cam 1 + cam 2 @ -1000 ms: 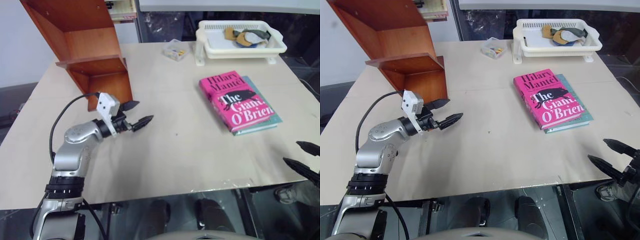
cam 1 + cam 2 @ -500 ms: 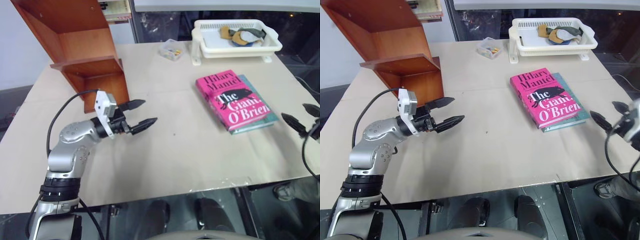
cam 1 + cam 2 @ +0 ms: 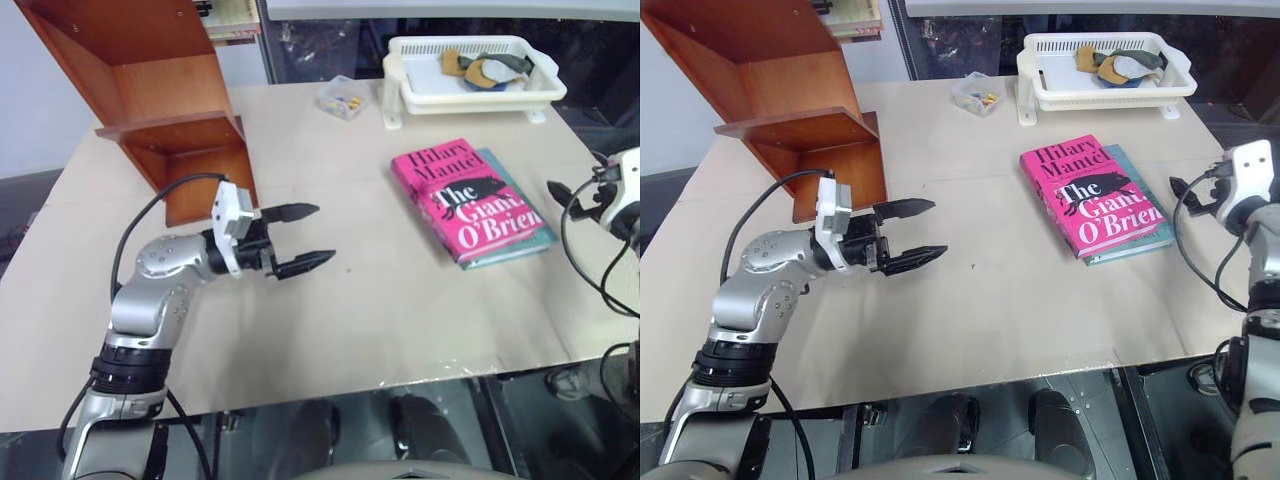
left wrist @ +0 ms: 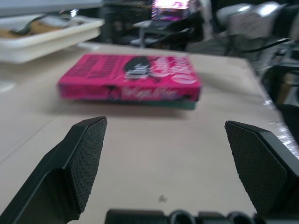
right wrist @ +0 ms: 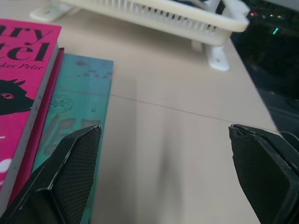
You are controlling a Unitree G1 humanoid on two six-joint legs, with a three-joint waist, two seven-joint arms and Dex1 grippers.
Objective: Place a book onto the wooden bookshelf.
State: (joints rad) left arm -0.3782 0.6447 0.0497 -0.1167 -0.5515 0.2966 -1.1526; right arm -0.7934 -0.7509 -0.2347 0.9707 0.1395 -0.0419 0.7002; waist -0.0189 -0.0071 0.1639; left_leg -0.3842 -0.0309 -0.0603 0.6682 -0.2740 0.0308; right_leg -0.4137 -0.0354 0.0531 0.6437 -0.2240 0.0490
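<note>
Pink book [image 3: 468, 200] flat on the table [image 3: 360, 300], cover up, at about 2 o'clock from table centre, stacked on a thinner teal book [image 5: 74, 116] whose edge pokes out on the side nearest the right hand. Wooden bookshelf [image 3: 150, 100] upright at the 10 o'clock corner, middle shelf board bare.

Left hand [image 3: 300, 240] in mid-table just in front of the bookshelf, fingers spread wide, gripping nothing, aimed across the table toward the book; bare tabletop between hand and book. Right hand [image 5: 168, 186] at 3 o'clock, just beside the teal book's edge, fingers wide apart, nothing between them, apart from both books.

White plastic basket tray [image 3: 470, 85] at 1 o'clock behind the books, holding a few cloth-like items, kind not clear. Small clear box [image 3: 342, 98] with coloured bits at 12 o'clock, between tray and bookshelf. Nothing lying between books and bookshelf apart from the left hand.
</note>
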